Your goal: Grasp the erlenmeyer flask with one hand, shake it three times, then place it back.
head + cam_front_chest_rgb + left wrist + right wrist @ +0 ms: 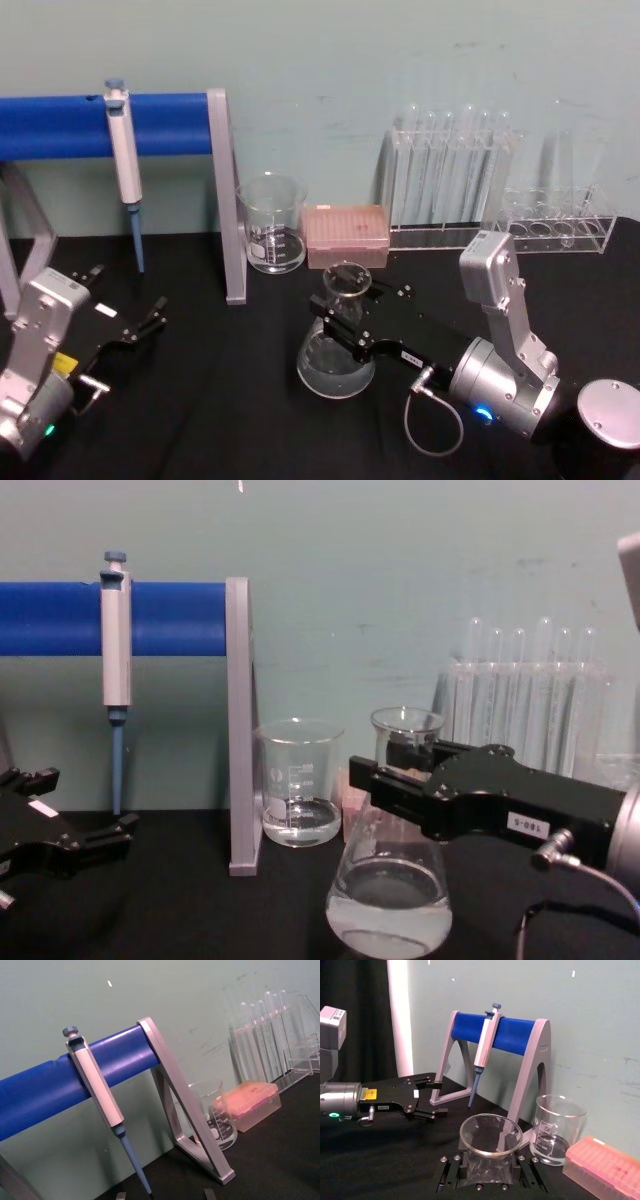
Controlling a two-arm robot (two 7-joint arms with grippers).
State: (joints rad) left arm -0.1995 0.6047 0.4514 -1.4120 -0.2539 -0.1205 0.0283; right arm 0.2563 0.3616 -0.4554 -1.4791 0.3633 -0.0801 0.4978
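- One erlenmeyer flask [337,362] is upright at the middle of the black table [220,420], just in front of the beaker [272,228] and the pink tip box [346,236]. It is clear glass with a wide base holding a shallow pool of clear liquid, a narrow neck and a flared rim.
- Your right gripper [342,312] comes in from the right, roughly level, with both fingers clamped on the flask's neck just below the rim (a small white number label sits on its body).
- Your left gripper [135,318] lies low at the left near the pipette stand [228,200], fingers spread, holding nothing.
- The fingers cover much of the neck, and you cannot tell whether the base touches the table.
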